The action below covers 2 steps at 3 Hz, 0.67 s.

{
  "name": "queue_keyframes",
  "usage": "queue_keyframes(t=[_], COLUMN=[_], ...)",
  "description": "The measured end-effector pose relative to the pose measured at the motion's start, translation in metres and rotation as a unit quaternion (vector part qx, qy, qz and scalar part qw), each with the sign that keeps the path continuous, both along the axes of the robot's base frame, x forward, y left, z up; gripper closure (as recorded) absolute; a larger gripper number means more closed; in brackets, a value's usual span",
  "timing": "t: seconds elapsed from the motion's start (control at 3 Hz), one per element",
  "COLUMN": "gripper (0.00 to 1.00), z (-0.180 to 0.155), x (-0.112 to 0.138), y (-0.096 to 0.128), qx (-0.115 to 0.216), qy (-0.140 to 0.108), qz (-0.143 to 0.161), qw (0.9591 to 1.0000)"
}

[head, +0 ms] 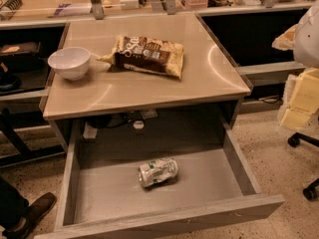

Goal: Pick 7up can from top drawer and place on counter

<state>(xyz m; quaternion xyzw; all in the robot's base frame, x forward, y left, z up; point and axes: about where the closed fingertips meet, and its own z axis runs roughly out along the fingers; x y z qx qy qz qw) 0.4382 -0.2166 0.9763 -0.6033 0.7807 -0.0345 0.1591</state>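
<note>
Lying sideways in the open grey wood-grain top drawer (pixel 169 218) — the dented silvery 7up can (pixel 158 172). Glossy beige counter (pixel 149 91) bears crinkled chip bag (pixel 144 55), round white bowl (pixel 70 62). Gripper partly in view at the right edge — open.

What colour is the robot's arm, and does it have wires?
A smooth, rounded white shell, probably part of the arm, shows at the right edge. No wires or markings are visible on it. The gripper is partly in view.
</note>
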Motion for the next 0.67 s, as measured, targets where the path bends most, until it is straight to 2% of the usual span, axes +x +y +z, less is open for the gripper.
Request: queue_keyframes(t=[0.33, 0.67], gripper=[0.00, 0.00], z=[0.000, -0.006], x=[0.000, 0.023], y=[0.000, 0.018], qx=[0.000, 0.003], qy=[0.000, -0.014], qz=[0.000, 0.039], qw=[1.0000, 0.9992])
